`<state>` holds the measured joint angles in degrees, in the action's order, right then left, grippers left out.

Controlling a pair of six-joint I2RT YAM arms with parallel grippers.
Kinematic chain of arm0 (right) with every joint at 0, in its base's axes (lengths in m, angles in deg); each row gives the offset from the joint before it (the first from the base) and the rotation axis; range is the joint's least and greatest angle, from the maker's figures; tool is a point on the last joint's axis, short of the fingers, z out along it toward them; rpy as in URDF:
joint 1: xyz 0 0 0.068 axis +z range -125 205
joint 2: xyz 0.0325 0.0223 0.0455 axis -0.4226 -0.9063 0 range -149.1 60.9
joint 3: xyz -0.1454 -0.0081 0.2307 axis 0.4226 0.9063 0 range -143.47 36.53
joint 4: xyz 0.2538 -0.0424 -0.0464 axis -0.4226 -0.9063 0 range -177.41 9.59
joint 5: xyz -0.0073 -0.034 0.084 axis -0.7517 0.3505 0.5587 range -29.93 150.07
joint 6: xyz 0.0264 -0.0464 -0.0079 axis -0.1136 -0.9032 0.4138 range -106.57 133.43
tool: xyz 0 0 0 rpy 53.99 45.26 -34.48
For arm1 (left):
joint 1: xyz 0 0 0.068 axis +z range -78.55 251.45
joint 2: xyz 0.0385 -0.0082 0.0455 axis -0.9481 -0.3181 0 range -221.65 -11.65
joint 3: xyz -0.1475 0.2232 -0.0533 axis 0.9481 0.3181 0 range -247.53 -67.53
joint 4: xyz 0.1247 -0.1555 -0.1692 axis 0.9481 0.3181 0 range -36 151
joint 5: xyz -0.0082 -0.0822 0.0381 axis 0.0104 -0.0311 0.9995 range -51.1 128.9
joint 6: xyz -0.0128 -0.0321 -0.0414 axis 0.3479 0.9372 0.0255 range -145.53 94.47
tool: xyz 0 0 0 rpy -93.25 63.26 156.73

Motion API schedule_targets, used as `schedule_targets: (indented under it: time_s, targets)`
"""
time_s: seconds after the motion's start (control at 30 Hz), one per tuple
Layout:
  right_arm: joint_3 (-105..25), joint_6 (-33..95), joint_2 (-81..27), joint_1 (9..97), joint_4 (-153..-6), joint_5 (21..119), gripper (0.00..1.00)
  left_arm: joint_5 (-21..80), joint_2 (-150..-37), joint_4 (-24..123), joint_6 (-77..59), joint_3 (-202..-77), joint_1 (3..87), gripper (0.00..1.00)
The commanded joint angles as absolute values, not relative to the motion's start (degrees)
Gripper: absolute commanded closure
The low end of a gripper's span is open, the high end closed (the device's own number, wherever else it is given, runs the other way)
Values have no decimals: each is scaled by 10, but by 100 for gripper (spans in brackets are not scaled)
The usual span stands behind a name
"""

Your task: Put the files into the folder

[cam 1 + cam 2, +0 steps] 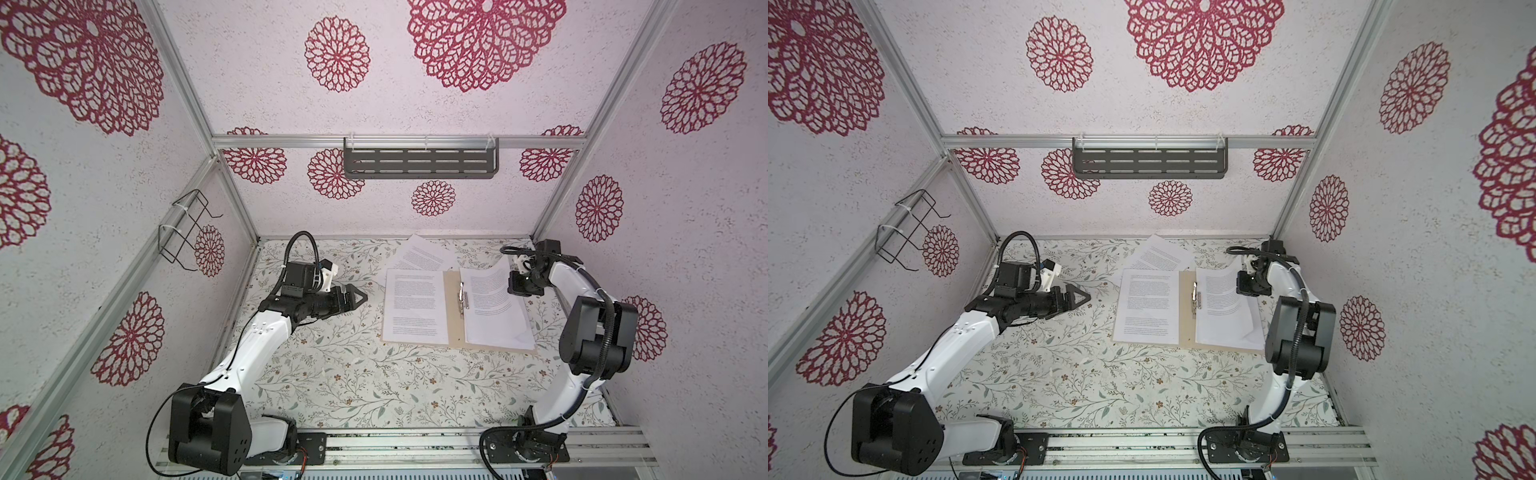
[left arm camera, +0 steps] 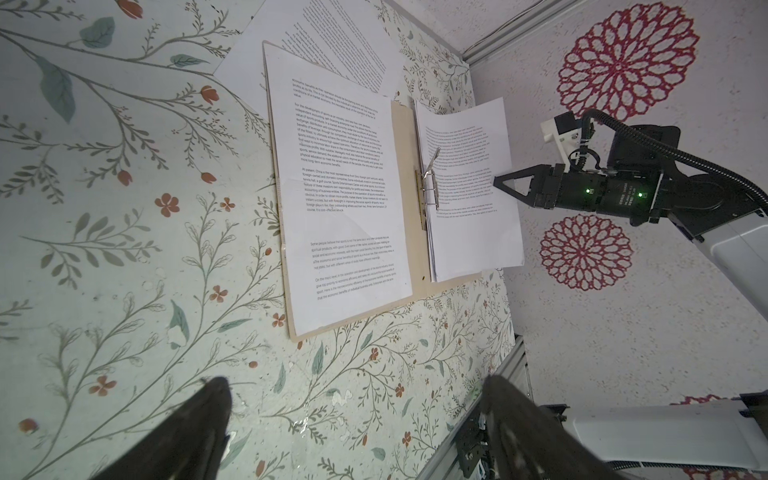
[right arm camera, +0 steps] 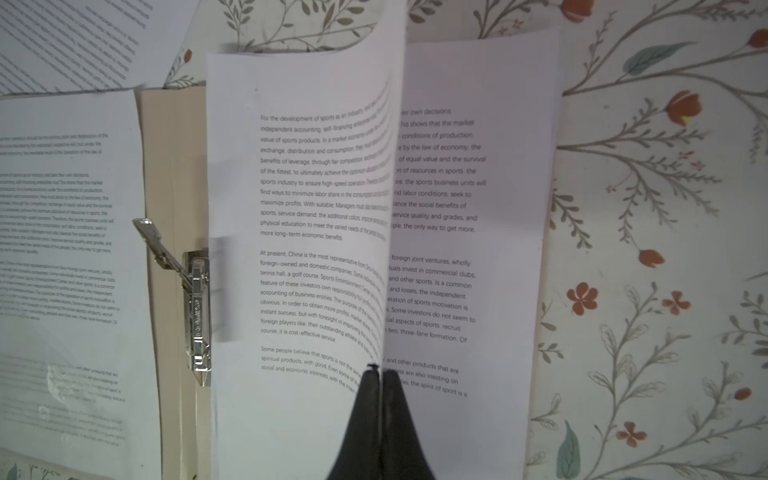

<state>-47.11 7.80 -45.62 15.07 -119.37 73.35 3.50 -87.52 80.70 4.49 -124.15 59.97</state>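
Here, tan cardboard folder [image 1: 454, 316] open flat on floral tabletop [image 1: 332, 374], right gripper [image 3: 379, 370] clenched on white printed paper sheet [image 3: 307, 199] curling above its right leaf, left gripper [image 1: 360, 297] spread wide, well apart.

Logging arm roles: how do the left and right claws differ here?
The left claw is open and empty; right claw is shut on a printed sheet. The left claw sits beside the folder, off the paper; right claw holds its sheet curled over it. Both are black.

Arms [image 1: 257, 345] show white shells, black joints [image 1: 208, 432], ribbed black cables [image 1: 611, 324].
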Motion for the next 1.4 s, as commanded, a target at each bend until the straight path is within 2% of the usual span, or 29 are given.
schedule_targets:
  time_s: [0.0, 0.67, 1.1, 1.37]
  targets:
    - [-470, 59, -439, 150, -1195, 748, 100, 27, -880, 791, 37, -1241, 596, 3]
    - [-444, 55, -427, 150, -1197, 726, 100, 25, -884, 789, 41, -1241, 596, 3]
    - [-460, 63, -455, 151, -1206, 733, 100, 25, -887, 788, 41, -1240, 596, 3]
    - [-468, 63, -462, 152, -1216, 738, 79, 22, -889, 788, 42, -1240, 595, 3]
